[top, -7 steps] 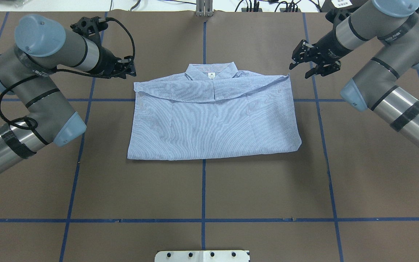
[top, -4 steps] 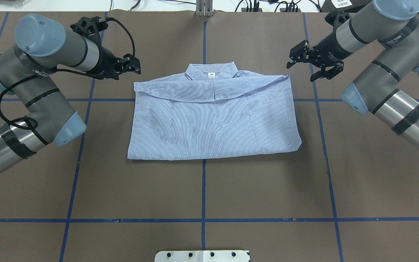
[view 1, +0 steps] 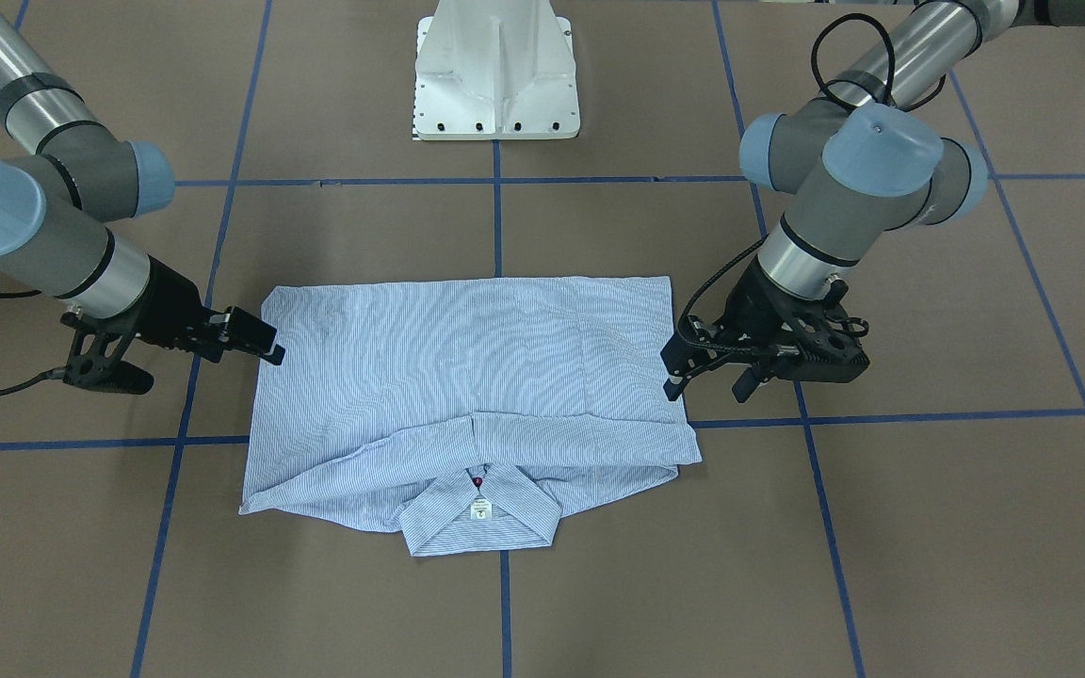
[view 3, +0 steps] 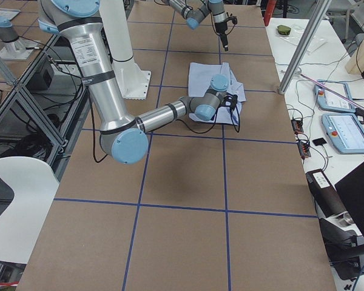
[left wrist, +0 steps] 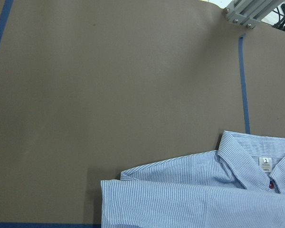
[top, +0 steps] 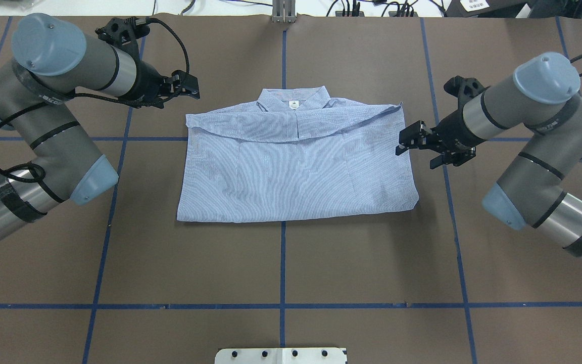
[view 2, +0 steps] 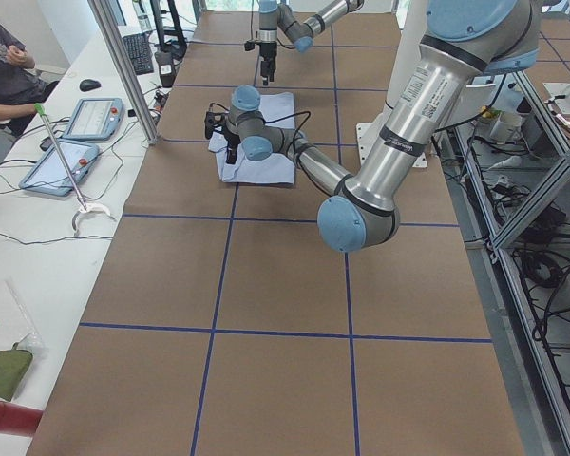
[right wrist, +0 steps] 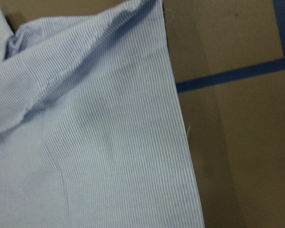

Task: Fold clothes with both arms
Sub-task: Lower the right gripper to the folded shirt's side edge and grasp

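Right black two-finger gripper (top: 415, 157) swung down beside the half-folded light-blue striped shirt (top: 296, 172), spread empty like the left gripper (view 1: 704, 386), so side pinches look next.

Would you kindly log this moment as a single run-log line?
shirt: partly folded, flat, collar showing | left gripper: open, empty, beside shirt edge | right gripper: open, empty, at opposite shirt edge

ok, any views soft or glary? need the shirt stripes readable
Right wrist-mounted: shirt fills most of the frame, stripes readable but slightly soft. Left wrist-mounted: sharp, collar label visible, its print not readable. Overhead exterior and exterior front-facing: even light, no glare, stripes fine but faint. Exterior left and exterior right: shirt too small, stripes lost.
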Controlling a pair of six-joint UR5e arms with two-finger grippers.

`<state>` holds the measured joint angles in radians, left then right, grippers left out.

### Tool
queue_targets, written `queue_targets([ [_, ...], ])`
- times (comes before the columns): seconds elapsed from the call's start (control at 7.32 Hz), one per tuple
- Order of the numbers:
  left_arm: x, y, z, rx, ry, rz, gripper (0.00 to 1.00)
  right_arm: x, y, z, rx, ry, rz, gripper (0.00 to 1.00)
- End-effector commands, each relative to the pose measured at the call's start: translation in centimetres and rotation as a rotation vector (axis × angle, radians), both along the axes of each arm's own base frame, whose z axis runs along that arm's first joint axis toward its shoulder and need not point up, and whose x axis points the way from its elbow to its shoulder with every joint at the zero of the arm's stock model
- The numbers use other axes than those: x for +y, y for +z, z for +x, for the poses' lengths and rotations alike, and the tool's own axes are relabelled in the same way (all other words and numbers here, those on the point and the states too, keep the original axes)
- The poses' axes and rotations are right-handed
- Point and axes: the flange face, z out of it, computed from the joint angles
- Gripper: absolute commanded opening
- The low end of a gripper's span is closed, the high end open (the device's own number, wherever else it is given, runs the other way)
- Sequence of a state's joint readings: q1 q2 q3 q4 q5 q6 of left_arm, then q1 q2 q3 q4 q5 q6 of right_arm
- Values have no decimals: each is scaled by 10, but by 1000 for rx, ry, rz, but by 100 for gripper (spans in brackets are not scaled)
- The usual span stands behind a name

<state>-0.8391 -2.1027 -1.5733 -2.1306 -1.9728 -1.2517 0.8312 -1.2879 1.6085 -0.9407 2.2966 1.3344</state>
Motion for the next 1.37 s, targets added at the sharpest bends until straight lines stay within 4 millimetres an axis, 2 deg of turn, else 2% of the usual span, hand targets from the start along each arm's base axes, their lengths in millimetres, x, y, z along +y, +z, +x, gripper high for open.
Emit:
queue_targets([
  [0.0, 3, -9, -3, -1, -1, 0, 94, 38, 26, -22, 37, -54, -19, 100],
  [0.14, 4, -11, -4, 5, -5, -4, 94, 44, 32, -25, 47, -60, -22, 100],
  [0.27, 6, -15, -6, 18, -14, -14, 93, 46, 35, -26, 50, -65, -25, 92],
  [0.41, 8, -16, -7, 23, -15, -15, 92, 46, 32, -26, 45, -69, -24, 69],
  [0.68, 8, -14, -8, 21, -17, -16, 90, 45, 24, -30, 33, -75, -17, 62],
  [0.82, 7, -14, -9, 20, -20, -16, 90, 45, 22, -30, 29, -78, -16, 54],
  [1.09, 8, -12, -8, 18, -18, -18, 89, 46, 18, -30, 23, -80, -11, 50],
  [1.23, 7, -12, -7, 17, -20, -19, 88, 46, 19, -30, 24, -80, -12, 43],
])
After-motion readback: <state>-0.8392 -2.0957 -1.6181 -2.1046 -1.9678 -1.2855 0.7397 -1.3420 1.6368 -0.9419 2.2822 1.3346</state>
